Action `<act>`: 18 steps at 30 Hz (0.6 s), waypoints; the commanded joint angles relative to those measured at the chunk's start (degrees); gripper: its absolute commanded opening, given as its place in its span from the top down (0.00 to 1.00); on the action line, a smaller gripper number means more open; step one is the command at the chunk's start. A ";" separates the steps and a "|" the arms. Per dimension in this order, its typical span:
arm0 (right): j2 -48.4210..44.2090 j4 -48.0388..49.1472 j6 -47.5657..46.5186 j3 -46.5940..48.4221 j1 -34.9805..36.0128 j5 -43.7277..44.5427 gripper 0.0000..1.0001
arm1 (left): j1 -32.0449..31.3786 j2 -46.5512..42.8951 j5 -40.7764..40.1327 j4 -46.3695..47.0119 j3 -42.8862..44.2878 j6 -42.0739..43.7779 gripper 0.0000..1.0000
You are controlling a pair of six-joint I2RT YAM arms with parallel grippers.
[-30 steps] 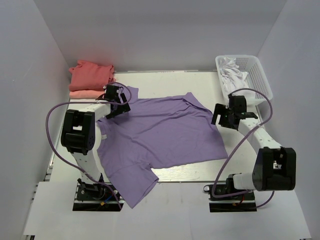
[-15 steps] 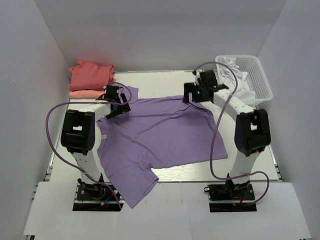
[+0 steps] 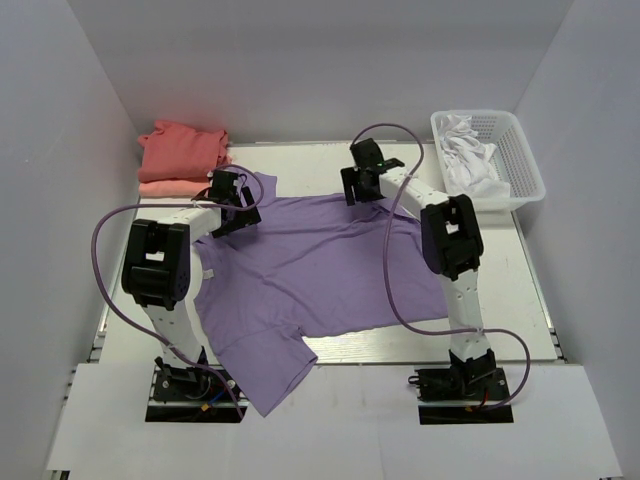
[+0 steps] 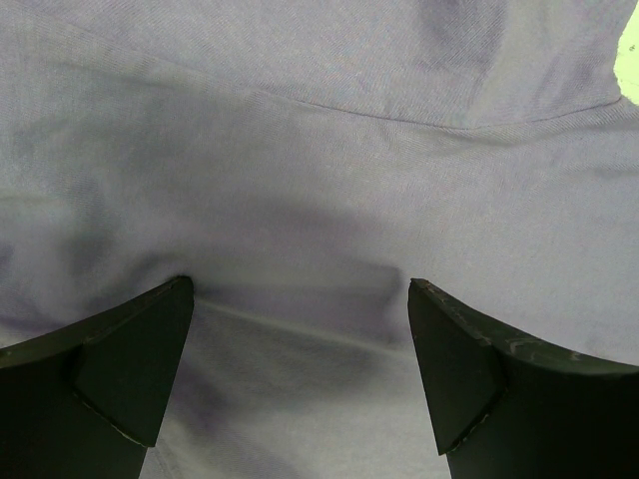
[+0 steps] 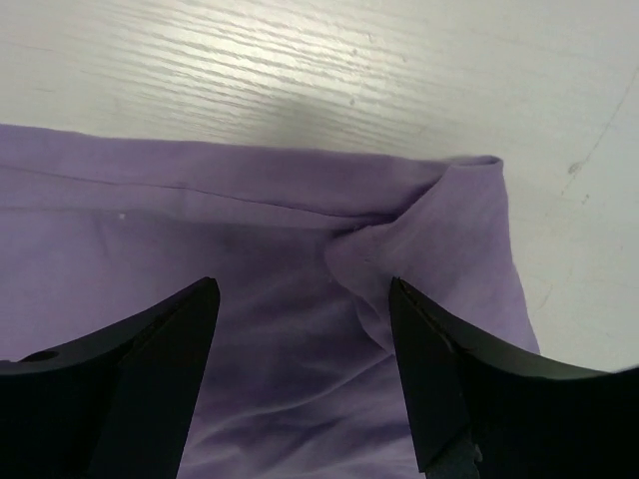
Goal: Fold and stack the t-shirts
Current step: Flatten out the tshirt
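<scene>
While the purple shirt (image 3: pixel 320 265) lies spread on the counter (image 3: pixel 512 290), the left tool (image 4: pixel 300 294) and right tool (image 5: pixel 305 289) hover released over its far edge, gripping nothing.

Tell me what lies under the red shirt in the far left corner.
A paler pink shirt; only its front edge shows. The red shirt covers the rest.

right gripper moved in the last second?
Yes. The right gripper has swung left, away from the white basket, and now sits over the far edge of the lavender t-shirt, jaws open.
</scene>
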 commanded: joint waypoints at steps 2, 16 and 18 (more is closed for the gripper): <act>1.09 -2.48 2.50 4.63 0.96 10.21 0.28 | 0.47 1.77 0.32 -5.64 -2.78 -0.10 0.01; 1.62 -3.19 4.88 3.85 0.61 18.48 1.00 | 1.00 2.29 0.32 -5.64 -2.78 -0.10 0.01; 1.18 -2.05 3.57 3.76 0.52 19.01 1.00 | 1.00 2.29 -0.20 -5.64 -2.78 -0.10 0.01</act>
